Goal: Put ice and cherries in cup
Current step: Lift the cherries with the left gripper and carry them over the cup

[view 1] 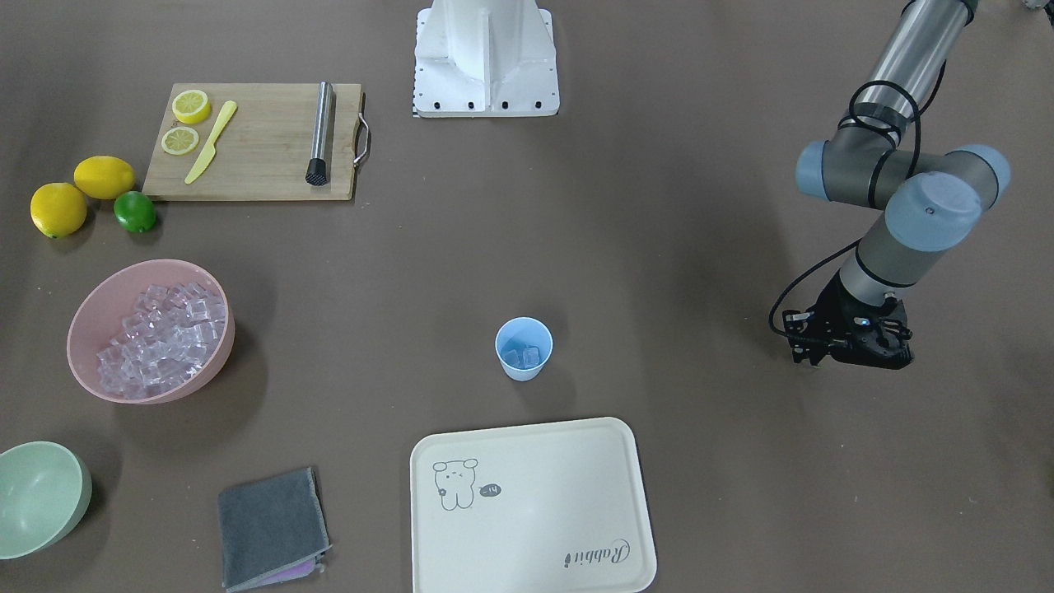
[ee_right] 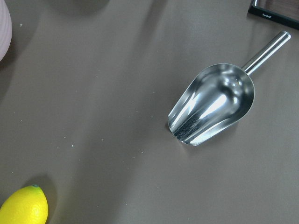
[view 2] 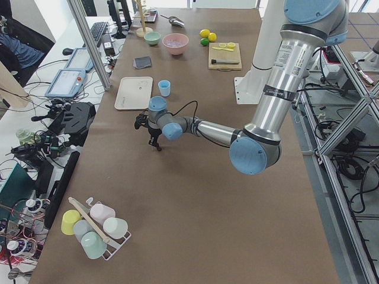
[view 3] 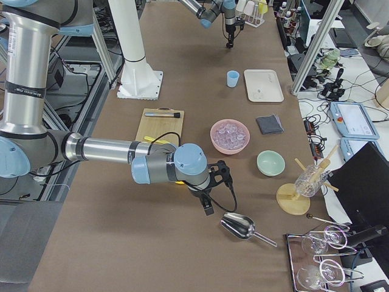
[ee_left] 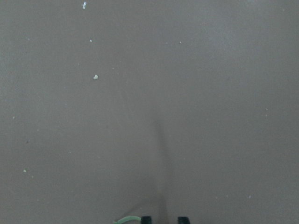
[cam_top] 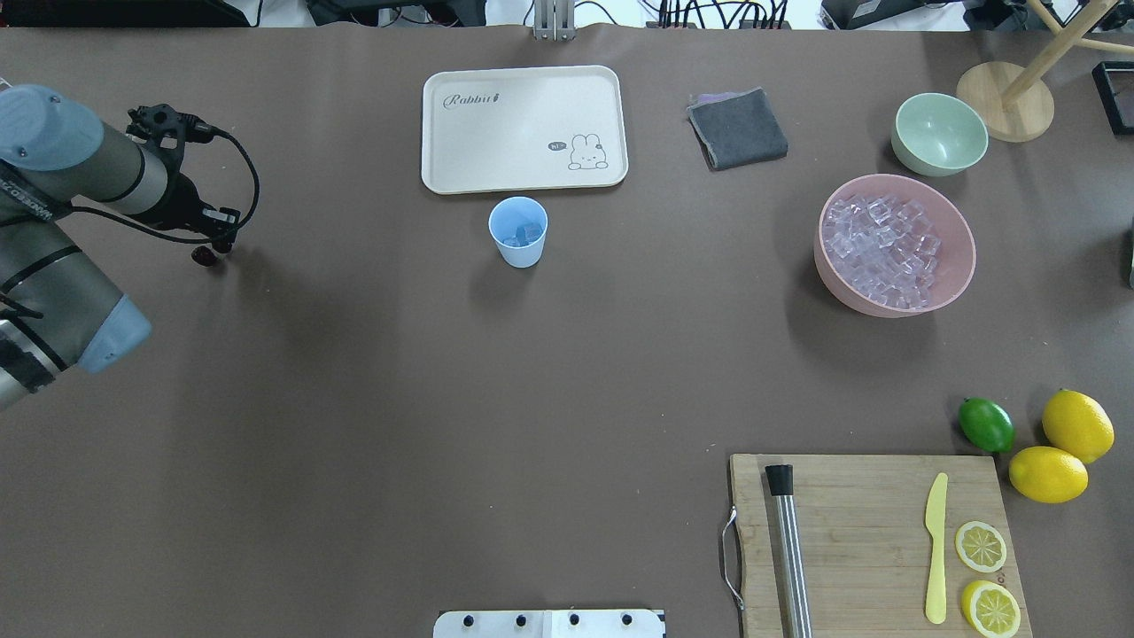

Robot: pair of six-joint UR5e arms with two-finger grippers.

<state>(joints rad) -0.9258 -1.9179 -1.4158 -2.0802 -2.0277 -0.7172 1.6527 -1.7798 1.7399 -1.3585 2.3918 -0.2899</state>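
Alt text: long table (cam_top: 354, 399) under my arms, covered edge to edge w/ plain matte brown sheet; light even & from above, shadows on the sheet soft, room bright. Silver aluminium frame post (view 2: 89, 41) rises at the table's far edge, opp. me; black cables (cam_top: 691, 11) bunch along that same edge. Beyond the post, a white side bench (view 3: 371, 91) w/ keyboard (view 2: 98, 29) & two grey screen pendants (view 2: 64, 83); black monitor (view 3: 368, 188) towards my right end of the bench. Behind me, more aluminium framing (view 2: 340, 127) over pale grey floor (view 2: 355, 260); walls & windows not clear enough to tell.
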